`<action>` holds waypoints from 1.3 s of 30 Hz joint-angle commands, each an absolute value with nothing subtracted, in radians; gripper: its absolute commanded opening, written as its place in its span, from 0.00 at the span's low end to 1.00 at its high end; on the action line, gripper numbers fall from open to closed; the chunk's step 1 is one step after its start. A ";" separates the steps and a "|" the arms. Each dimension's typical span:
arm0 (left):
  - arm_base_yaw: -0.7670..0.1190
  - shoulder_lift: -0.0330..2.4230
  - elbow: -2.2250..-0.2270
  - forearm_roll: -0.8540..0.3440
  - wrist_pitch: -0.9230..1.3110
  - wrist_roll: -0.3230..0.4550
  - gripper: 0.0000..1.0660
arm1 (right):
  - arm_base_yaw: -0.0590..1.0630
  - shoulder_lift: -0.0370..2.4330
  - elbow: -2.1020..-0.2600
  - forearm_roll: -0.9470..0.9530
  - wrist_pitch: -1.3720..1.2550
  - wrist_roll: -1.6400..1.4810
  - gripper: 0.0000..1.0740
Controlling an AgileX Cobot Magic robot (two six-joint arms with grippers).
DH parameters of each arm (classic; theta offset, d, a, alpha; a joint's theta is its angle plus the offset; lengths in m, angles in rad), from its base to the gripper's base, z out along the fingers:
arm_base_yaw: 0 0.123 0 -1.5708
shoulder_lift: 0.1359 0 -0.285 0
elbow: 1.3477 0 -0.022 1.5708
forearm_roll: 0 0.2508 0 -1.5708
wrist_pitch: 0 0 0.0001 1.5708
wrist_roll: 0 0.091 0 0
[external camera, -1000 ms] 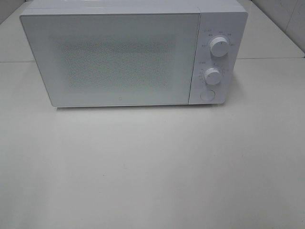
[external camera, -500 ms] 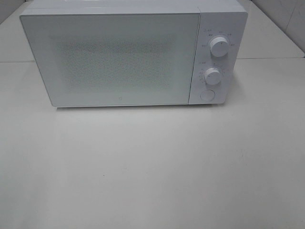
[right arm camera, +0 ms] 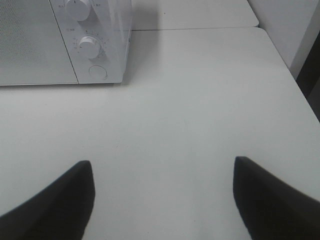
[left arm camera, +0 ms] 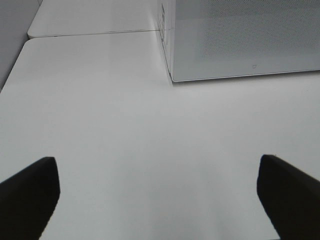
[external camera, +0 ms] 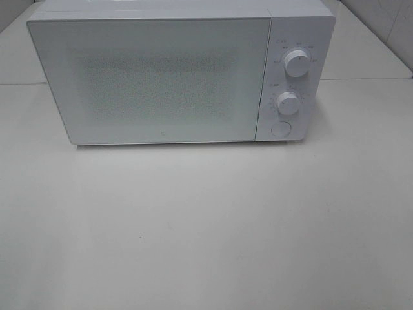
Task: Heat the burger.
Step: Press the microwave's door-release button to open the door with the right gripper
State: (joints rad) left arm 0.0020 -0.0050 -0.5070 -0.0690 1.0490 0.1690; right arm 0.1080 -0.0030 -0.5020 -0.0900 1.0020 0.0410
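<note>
The burger is out of view in every frame. A white microwave (external camera: 168, 74) stands at the back of the table with its door shut; two round knobs (external camera: 296, 63) and a round button (external camera: 281, 128) sit on its right panel. My left gripper (left arm camera: 160, 200) hangs open over bare table, in front of the microwave's left corner (left arm camera: 240, 40). My right gripper (right arm camera: 162, 197) is open too, above bare table in front of the microwave's knob panel (right arm camera: 92, 47). Nothing lies between either pair of fingers. Neither arm shows in the exterior high view.
The white table (external camera: 206, 226) stretches in front of the microwave. A seam (left arm camera: 95, 34) separates it from a second white surface behind. The table's right edge (right arm camera: 295, 85) drops off near a wall.
</note>
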 commanded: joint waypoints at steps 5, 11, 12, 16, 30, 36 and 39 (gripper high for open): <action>0.003 -0.022 -0.506 -0.071 1.048 0.164 0.98 | 0.100 -0.034 -0.500 -0.084 0.998 0.032 0.74; 0.003 -0.022 -0.506 -0.071 1.048 0.164 0.98 | 0.100 -0.034 -0.500 -0.090 0.998 0.041 0.87; 0.003 -0.022 -0.506 -0.071 1.048 0.164 0.98 | 0.100 -0.034 -0.500 -0.090 0.998 0.041 0.87; 0.003 -0.022 -0.506 -0.071 1.048 0.164 0.98 | 0.100 -0.034 -0.500 -0.090 0.998 0.042 0.90; 0.003 -0.022 -0.506 -0.071 1.048 0.164 0.98 | 0.100 -0.034 -0.500 -0.099 0.998 0.069 0.92; 0.003 -0.022 -0.506 -0.071 1.048 0.164 0.98 | 0.100 -0.034 -0.500 -0.099 0.998 0.069 0.84; 0.003 -0.022 -0.506 -0.071 1.048 0.164 0.98 | 0.100 -0.034 -0.509 -0.100 0.985 0.069 0.76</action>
